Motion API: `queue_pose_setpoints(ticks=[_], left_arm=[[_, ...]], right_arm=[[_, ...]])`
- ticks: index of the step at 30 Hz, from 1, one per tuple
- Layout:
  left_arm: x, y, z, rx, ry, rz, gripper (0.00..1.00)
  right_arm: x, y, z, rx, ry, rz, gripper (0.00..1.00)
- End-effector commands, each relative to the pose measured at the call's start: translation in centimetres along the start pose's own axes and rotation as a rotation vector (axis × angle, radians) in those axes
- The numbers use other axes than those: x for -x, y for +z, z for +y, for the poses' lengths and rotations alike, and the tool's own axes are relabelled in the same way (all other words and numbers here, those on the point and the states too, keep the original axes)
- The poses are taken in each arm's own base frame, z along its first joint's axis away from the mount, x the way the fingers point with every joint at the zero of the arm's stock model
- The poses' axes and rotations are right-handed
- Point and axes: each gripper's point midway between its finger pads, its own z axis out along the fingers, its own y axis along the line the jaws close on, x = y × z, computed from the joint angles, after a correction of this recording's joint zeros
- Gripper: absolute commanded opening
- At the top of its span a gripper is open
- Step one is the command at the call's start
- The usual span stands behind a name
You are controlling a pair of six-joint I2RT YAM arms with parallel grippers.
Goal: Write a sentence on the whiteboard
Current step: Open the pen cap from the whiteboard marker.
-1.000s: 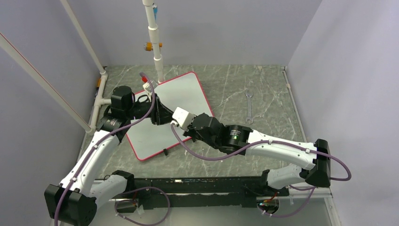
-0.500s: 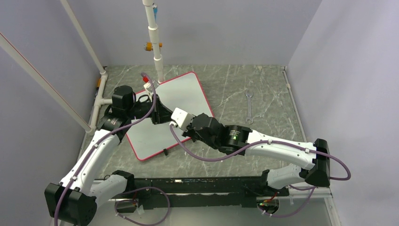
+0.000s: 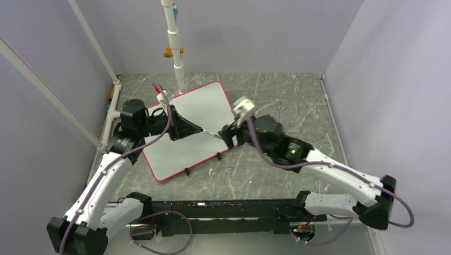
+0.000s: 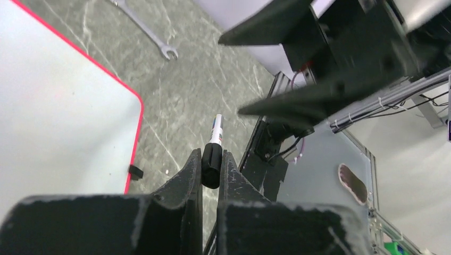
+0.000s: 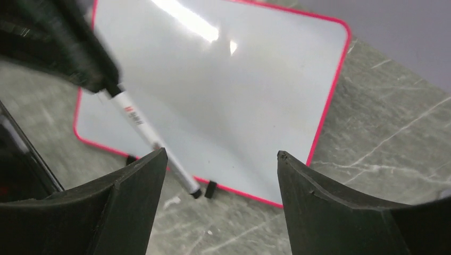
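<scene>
Two black tabs on whiteboard rim

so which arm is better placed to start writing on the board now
Left. The left gripper is shut on the marker and hangs above the blank whiteboard. The right gripper is open, holds nothing, and sits by the whiteboard's right-hand edge.

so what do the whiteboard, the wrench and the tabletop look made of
Whiteboard: glossy white coated sheet, it mirrors a light streak; core unclear.
Wrench: bare steel-looking metal, pale grey sheen.
Tabletop: grey-green with white veins, like marble, possibly only a printed laminate.
</scene>
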Motion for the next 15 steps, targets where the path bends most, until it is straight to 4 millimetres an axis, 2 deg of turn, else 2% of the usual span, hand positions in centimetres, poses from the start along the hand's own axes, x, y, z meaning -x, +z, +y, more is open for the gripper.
queue_pose_setpoints(ticks=[1, 4, 8, 12, 15], left_arm=[[3.1, -1.1, -2.9, -0.055, 0.13, -0.159, 0.0], [4.1, -1.3, -4.3, -0.111, 0.114, -0.221, 0.0], [5.4, -1.8, -6.2, -0.201, 0.069, -0.322, 0.0], [6.6, -2.7, -8.0, -0.27, 0.054, -0.415, 0.0], [7.5, -3.3, -9.0, -0.296, 0.061, -0.462, 0.0]], right_arm=[[5.5, -2.9, -0.8, 0.147, 0.338, -0.249, 0.78], [6.8, -3.9, -1.4, 0.249, 0.458, -0.31, 0.77], [8.5, -5.1, -0.8, 0.437, 0.58, -0.379, 0.77], [9.9, -6.5, -0.2, 0.604, 0.648, -0.443, 0.75], [10.4, -7.0, 0.1, 0.665, 0.674, -0.47, 0.73]])
